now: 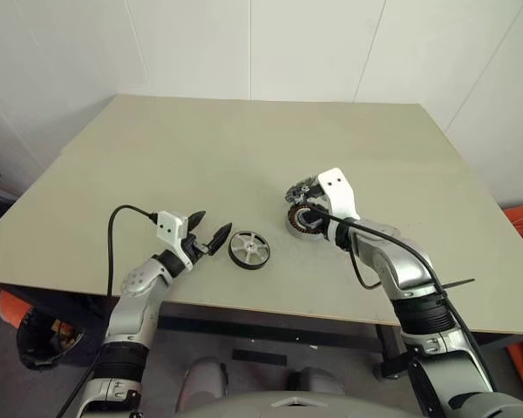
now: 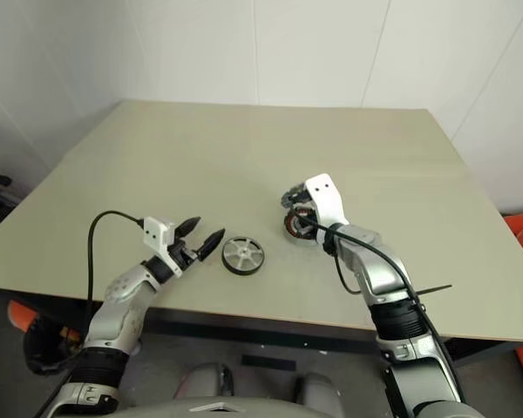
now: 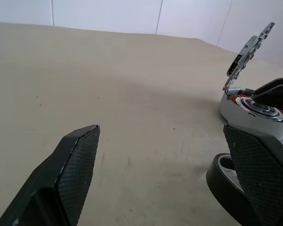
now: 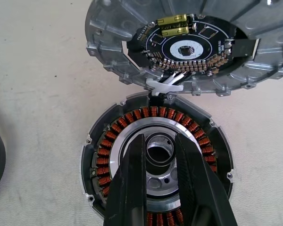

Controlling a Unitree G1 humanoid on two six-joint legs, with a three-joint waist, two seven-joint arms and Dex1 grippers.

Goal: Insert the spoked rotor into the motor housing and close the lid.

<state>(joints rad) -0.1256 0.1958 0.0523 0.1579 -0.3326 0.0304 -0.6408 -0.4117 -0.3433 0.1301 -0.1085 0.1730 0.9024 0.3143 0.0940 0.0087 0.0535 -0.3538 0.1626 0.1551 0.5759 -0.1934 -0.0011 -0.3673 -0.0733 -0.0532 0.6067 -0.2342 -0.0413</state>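
Now left hand (image 1: 208,233) spread beside spoked rotor (image 1: 248,249); right hand (image 4: 160,155) narrowed, empty, over motor housing (image 4: 108,141).

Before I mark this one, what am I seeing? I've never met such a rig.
A two-armed humanoid robot at a beige table. Two pictures look down from its head; two look along each wrist's black fingers. The dark-rimmed, silver-spoked rotor lies loose beside the open left gripper, which holds nothing. The round grey housing, ringed with copper windings, stands open, its hinged silver lid raised to show a circuit board. The right gripper, fingers close together, sits over the housing's silver centre; whether it touches is unclear.
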